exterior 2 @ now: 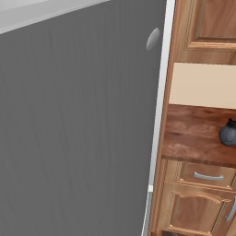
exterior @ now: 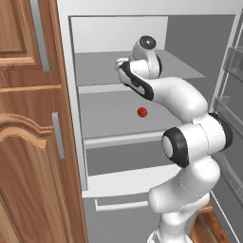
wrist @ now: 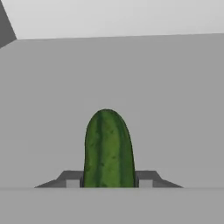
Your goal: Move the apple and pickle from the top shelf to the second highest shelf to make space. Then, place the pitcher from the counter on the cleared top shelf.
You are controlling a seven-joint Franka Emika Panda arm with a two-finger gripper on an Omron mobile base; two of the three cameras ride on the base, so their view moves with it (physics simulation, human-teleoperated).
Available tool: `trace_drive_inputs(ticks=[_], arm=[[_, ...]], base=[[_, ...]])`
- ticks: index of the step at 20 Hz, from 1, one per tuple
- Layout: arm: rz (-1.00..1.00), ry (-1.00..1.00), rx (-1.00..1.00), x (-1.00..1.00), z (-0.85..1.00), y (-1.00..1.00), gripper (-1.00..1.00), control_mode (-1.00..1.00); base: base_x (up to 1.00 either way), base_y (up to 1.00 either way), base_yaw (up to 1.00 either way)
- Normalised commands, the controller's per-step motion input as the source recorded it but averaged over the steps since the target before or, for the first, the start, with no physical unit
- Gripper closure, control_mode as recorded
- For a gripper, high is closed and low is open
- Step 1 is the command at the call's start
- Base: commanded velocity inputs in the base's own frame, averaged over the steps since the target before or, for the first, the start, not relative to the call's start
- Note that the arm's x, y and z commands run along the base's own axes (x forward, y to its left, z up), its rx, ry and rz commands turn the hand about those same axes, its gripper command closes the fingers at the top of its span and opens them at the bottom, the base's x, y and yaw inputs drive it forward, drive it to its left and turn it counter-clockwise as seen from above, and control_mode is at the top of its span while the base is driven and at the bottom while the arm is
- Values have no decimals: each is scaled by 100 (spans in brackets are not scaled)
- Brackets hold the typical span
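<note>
While claw flanks pickle, apple below

Wooden cabinet doors left of the open fridge; grey fridge door; drawer with metal handle.

- Pickle: dark green, striped, lying lengthwise on the top shelf, between the finger tips.
- Apple: small, red, resting on the second shelf.
- Pitcher: dark grey, upright on the counter.
</note>
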Motion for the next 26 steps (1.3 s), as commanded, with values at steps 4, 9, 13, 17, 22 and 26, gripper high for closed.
trace_drive_inputs(ticks=[4, 9, 13, 17, 22, 26], arm=[[0, -12, 0, -86, -4, 0, 100, -100], [0, 1, 0, -100, 23, 4, 100, -100], [0, 13, 0, -100, 22, 5, 100, -100], [0, 18, -6, -100, 3, 5, 100, -100], [0, 16, -11, -100, -15, 0, 100, -100], [0, 15, -14, -95, -53, 0, 100, -100]], base=[[0, 0, 0], [0, 0, 0], [0, 0, 0], [0, 0, 0], [0, 0, 0], [0, 0, 0]])
